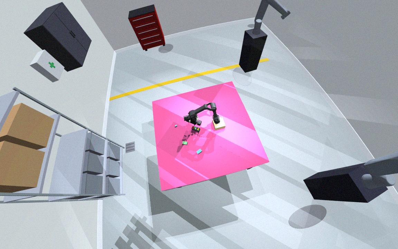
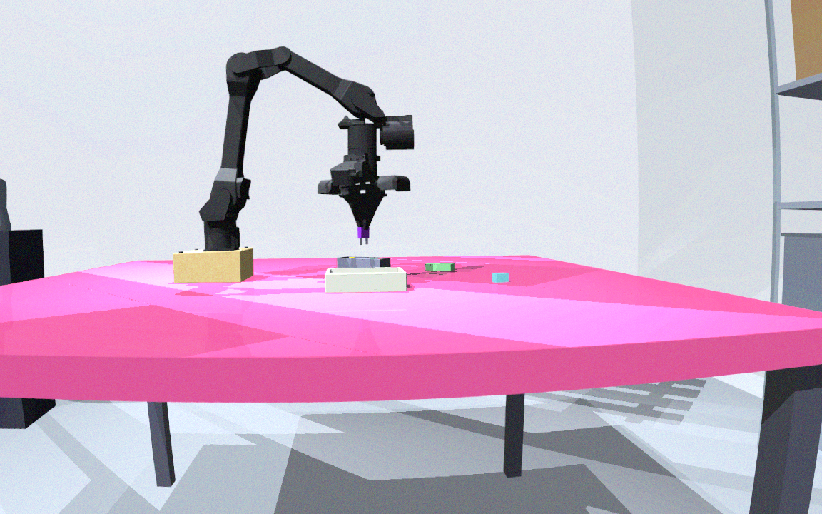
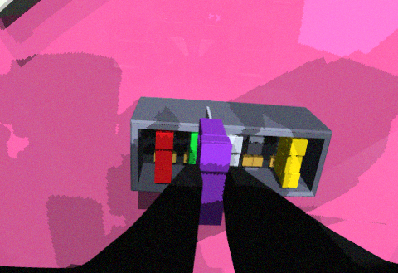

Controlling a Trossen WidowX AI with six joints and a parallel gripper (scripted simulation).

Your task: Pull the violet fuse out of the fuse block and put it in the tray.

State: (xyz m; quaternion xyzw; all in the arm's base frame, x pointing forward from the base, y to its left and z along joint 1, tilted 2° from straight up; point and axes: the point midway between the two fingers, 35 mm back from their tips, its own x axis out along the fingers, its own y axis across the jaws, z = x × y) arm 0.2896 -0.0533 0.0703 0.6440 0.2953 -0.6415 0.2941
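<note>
Tool [image 1: 193,123] [image 2: 362,228] [image 3: 211,178]: I am clamping the violet fuse [image 2: 362,233] [image 3: 215,153] between my fingers and pointing straight down.
Violet fuse: its prongs are hanging in open air above the fuse block [image 1: 195,132] [image 2: 377,263] [image 3: 174,111] in the exterior view; from the top I cannot pick it out.
Fuse block: in the wrist view it is showing a red fuse [image 3: 163,157], a green fuse [image 3: 194,148], a white fuse [image 3: 235,150] and a yellow fuse [image 3: 294,161], with brass-coloured contacts [image 3: 253,161] showing between white and yellow; the exterior is giving me little beyond its side.
Tray [image 1: 189,120] [image 2: 366,281]: it is sitting in front of the block in the exterior view, while my arm is mostly covering it from the top.
Tabletop [image 1: 240,148] [image 2: 401,377]: from the top it is carrying a green piece [image 1: 184,143] [image 2: 439,266], a small blue piece [image 1: 175,126] [image 2: 500,277] and a larger cyan piece [image 1: 199,151]; the exterior is showing me only the first two.
</note>
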